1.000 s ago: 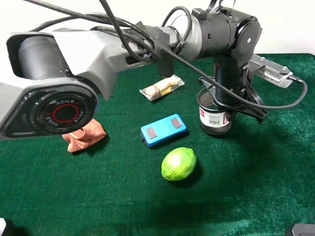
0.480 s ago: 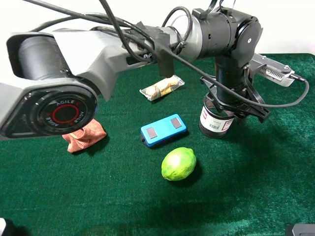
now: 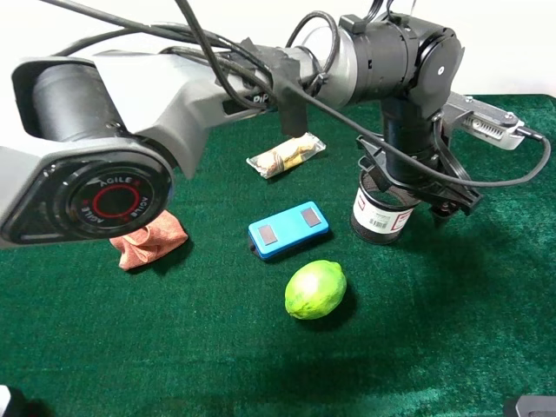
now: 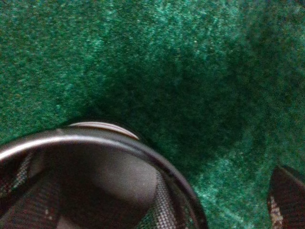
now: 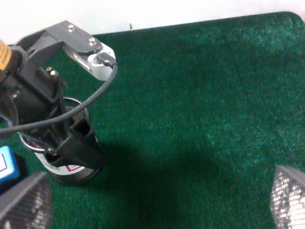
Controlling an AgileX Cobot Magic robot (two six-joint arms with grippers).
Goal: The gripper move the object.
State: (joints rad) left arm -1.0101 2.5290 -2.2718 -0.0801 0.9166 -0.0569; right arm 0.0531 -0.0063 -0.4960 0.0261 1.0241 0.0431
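Exterior high view: the left arm (image 3: 217,87) stretches from the left side across the middle; its wrist bends straight down over the right half of the green desk (image 3: 452,330)
Left pincer (image 3: 407,187): points downward with fingers spread apart, set over the pen cup's mouth; one finger (image 3: 445,211) hangs just outside the cup on its right, with green felt showing between them in the left wrist view; the other fingertip cannot be placed; nothing is clamped
Pen cup (image 3: 380,217): stands on the desk right of the blue box (image 3: 288,229), directly beneath the left pincer; its white-and-red label faces the camera
Grey block (image 3: 482,122): juts from the wrist toward the right; a cable loops off it
Right pincer (image 5: 152,205): fingers wide apart, held above the felt, well apart from the cup
Neighbours: lime (image 3: 315,289) in front of the blue box; wrapped snack (image 3: 287,155) behind it; orange cloth (image 3: 149,243) at far left
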